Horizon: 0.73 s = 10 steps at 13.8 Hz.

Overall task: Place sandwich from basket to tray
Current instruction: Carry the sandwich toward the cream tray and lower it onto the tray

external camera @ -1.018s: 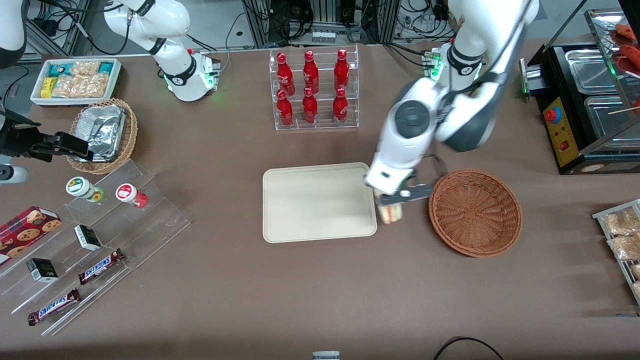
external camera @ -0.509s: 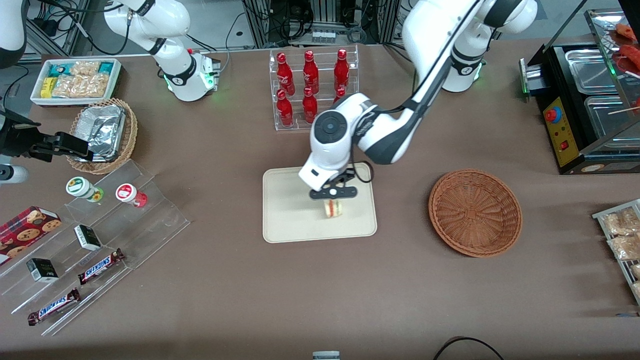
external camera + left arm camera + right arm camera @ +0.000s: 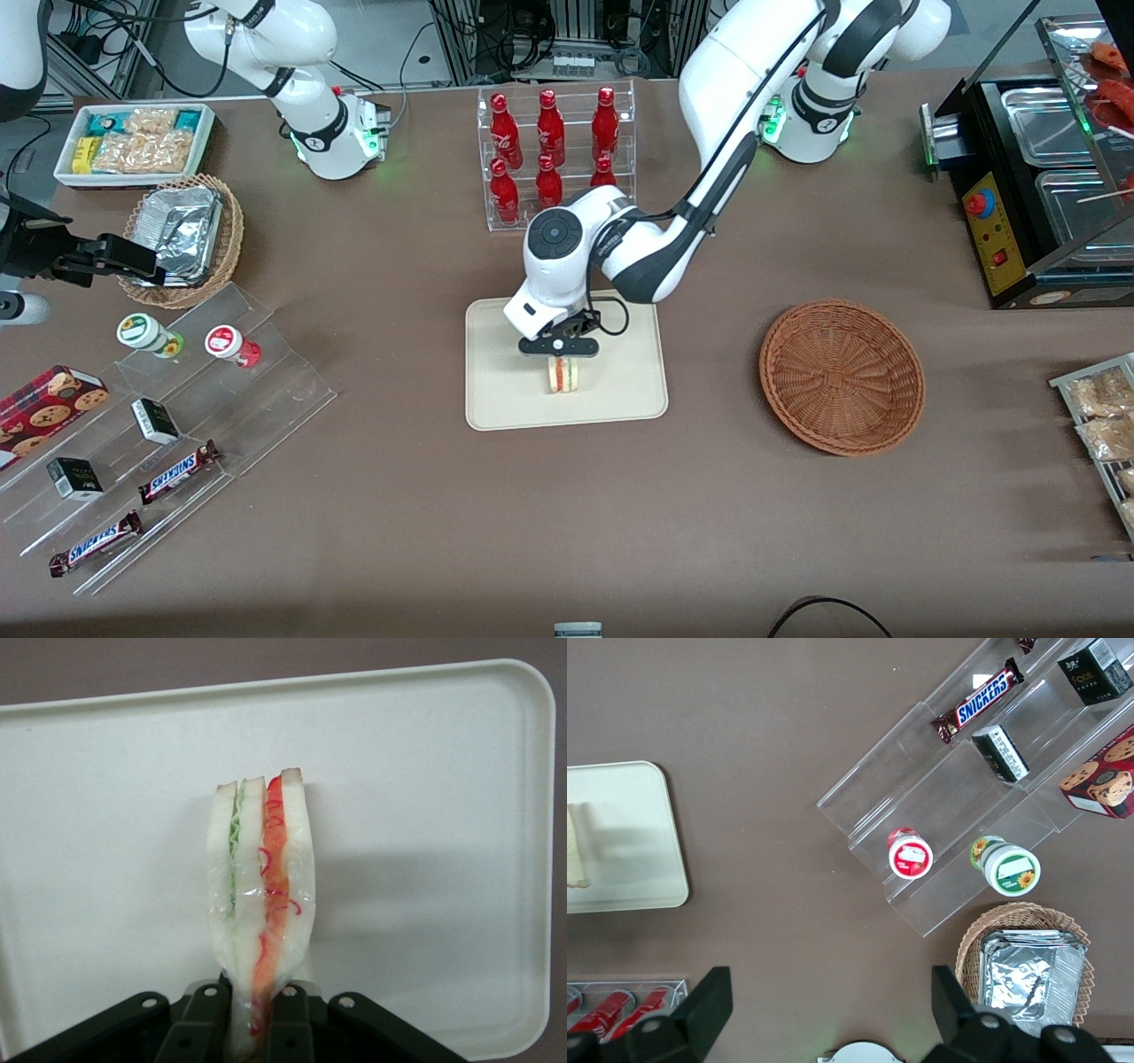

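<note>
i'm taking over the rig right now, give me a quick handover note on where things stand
Gripper: shut on the sandwich, holding it by one end, over the middle of the tray.
Sandwich: out of the basket, standing on edge over the tray. Whether it already touches the tray surface cannot be told.
Basket: nothing in it, on the table toward the working arm's end from the tray.
Done: pickup and carry to the tray.
Left: set the sandwich down if it is not yet resting, open the fingers, lift the arm clear.
</note>
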### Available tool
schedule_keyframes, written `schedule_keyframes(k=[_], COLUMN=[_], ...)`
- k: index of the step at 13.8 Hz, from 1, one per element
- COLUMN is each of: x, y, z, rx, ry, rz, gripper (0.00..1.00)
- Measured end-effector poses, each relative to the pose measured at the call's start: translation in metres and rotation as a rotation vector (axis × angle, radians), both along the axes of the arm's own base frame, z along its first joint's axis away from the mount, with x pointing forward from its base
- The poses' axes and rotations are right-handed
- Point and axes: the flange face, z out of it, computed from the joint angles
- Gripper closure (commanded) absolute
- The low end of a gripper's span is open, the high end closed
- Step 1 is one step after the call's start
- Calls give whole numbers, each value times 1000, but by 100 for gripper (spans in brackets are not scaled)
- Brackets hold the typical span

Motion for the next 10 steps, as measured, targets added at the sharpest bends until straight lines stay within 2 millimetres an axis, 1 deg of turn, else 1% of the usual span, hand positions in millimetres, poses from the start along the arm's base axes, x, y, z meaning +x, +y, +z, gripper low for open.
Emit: schedule_keyframes(k=[2, 3, 4, 5, 7, 10], x=[0, 0, 0, 0, 0, 2], y=[-5, -5, -5, -4, -4, -5], z=[-9, -13, -16, -19, -21, -17], rx=[14, 20, 25, 28, 34, 32], ry=[-11, -15, -14, -12, -14, -26], rz=[-7, -11, -13, -13, -17, -17], gripper=[87, 81, 44, 0, 0, 0])
